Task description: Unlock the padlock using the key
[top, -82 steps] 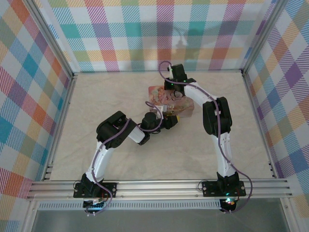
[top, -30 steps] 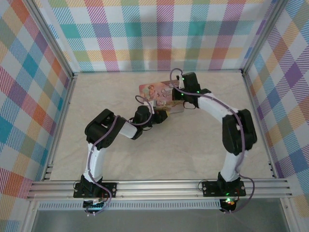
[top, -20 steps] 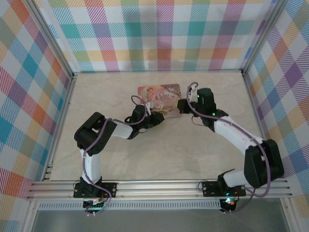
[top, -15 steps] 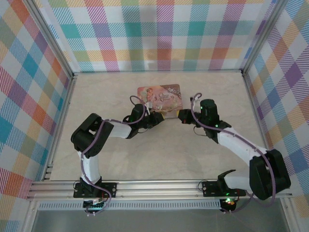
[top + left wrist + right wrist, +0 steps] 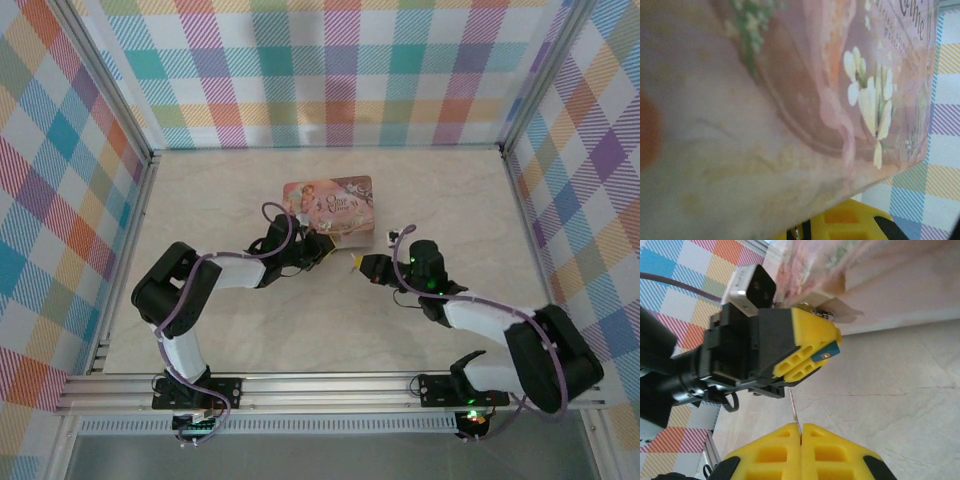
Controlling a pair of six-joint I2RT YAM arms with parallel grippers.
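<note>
The left gripper (image 5: pixel 825 352) pinches the small bluish padlock (image 5: pixel 835 347) at the near edge of the pink tin (image 5: pixel 330 203), which lies toward the far middle of the table (image 5: pixel 300 330). Just right of it and nearer, the right gripper (image 5: pixel 801 434) has its fingers pressed together on the thin key (image 5: pixel 792 412). The key's tip points toward the padlock without touching it.
</note>
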